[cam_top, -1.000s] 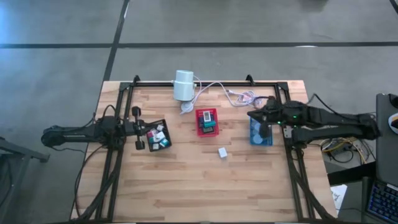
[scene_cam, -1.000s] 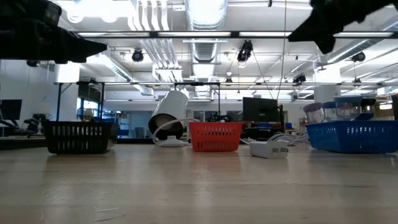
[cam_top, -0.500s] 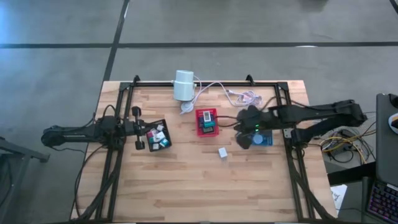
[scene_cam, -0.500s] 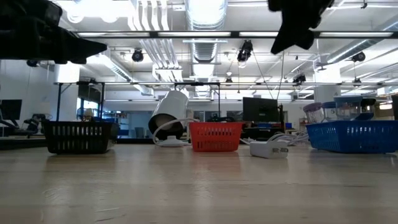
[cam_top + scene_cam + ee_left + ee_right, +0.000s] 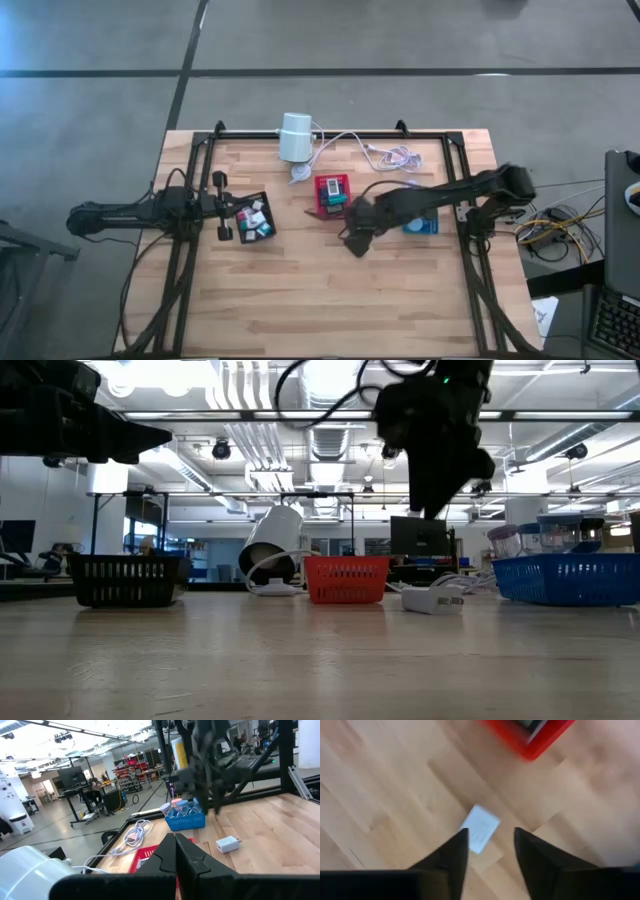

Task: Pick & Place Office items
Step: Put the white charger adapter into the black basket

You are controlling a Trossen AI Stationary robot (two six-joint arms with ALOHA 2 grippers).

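A small white block [image 5: 480, 828] lies flat on the wooden table a little to the near side of the red tray [image 5: 333, 195]. It also shows in the left wrist view [image 5: 227, 843] and the low view [image 5: 432, 600]. My right gripper [image 5: 491, 832] hangs open above it, pointing steeply down, clear of the table [image 5: 435, 505]. In the high view my right gripper [image 5: 355, 243] hides the block. My left gripper [image 5: 222, 205] waits shut and level at the table's left, beside the black tray [image 5: 253, 217], which holds several small items.
A blue tray [image 5: 422, 226] stands to the right of the red one, partly under my right arm. A white cylinder [image 5: 296, 137] with a cable [image 5: 385, 152] lies at the far edge. Bare wood stretches along the near half of the table.
My right gripper has swung from above the blue tray toward the table's left and a little toward its near edge. It has come lower and tipped from nearly level to pointing steeply down, and now hangs over the white block. The block has not moved.
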